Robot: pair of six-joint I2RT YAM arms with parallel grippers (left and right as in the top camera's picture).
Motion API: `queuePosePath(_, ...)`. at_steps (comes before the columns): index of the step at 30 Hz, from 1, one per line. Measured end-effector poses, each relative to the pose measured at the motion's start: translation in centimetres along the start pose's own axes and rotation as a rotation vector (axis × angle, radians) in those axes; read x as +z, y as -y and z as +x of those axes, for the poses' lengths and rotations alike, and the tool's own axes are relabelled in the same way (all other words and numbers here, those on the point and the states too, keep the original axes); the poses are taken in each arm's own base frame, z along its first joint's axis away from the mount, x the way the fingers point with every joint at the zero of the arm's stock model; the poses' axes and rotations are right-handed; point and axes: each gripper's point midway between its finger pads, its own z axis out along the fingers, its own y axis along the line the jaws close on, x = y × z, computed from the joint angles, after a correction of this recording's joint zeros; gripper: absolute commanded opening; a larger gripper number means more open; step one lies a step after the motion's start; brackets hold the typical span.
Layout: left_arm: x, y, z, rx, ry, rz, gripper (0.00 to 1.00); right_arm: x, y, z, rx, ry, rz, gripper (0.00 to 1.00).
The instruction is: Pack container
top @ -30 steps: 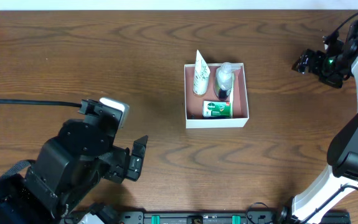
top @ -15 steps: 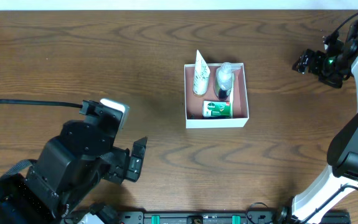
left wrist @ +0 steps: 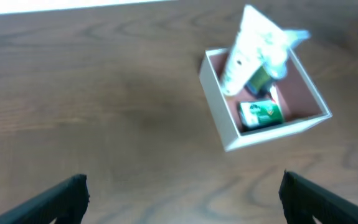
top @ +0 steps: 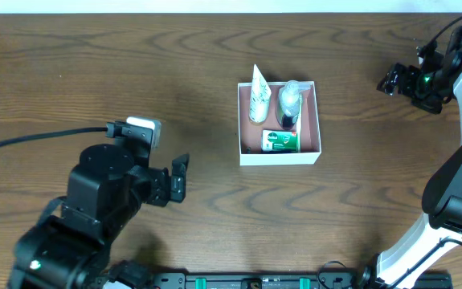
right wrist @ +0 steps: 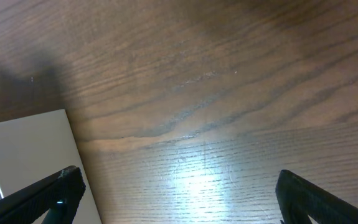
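Note:
The container (top: 279, 158) is a square, shallow, white-walled box with a pink-brown floor, at the table's middle. In it are a white tube (top: 258, 95) leaning on the far left wall, a clear bottle (top: 289, 100) and a small green packet (top: 280, 141). The left wrist view shows the container (left wrist: 218, 118) blurred, ahead and to the right. My left gripper (top: 180, 177) is open and empty, well left of the container and above bare wood (left wrist: 182, 186). My right gripper (top: 391, 80) is open and empty, far right of the container, over bare wood (right wrist: 179, 186).
The table is dark wood grain. The container's white side wall, with something blue inside it, shows at the left of the right wrist view. A black cable (top: 30, 138) runs from the left arm to the left edge.
My left arm has shifted away from the front edge, and its gripper has moved a little farther up the table. The right arm and the container's contents have not moved.

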Motion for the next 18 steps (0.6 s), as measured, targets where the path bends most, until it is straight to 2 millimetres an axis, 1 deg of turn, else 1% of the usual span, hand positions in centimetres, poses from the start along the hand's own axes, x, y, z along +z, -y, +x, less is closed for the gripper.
queuePosePath(3,1.7,-1.3,0.5,-0.027,0.065,-0.021,0.98,0.0,0.0,0.0,0.0,0.0,0.0,0.99)
queuePosePath(6,2.5,-2.6,1.5,-0.056,0.136,-0.03,0.98,0.0,0.0,0.0,0.0,0.0,0.0,0.99)
queuePosePath(11,2.4,-4.7,4.9,-0.101,0.234,-0.054,0.98,0.0,0.0,0.0,0.0,0.0,0.0,0.99)
queuePosePath(16,2.6,-5.4,7.7,-0.046,0.324,-0.053,0.98,0.0,0.0,0.0,0.0,0.0,0.0,0.99)
queuePosePath(18,2.7,-5.4,8.2,-0.013,0.366,-0.051,0.98,0.0,0.0,0.0,0.0,0.0,0.0,0.99)
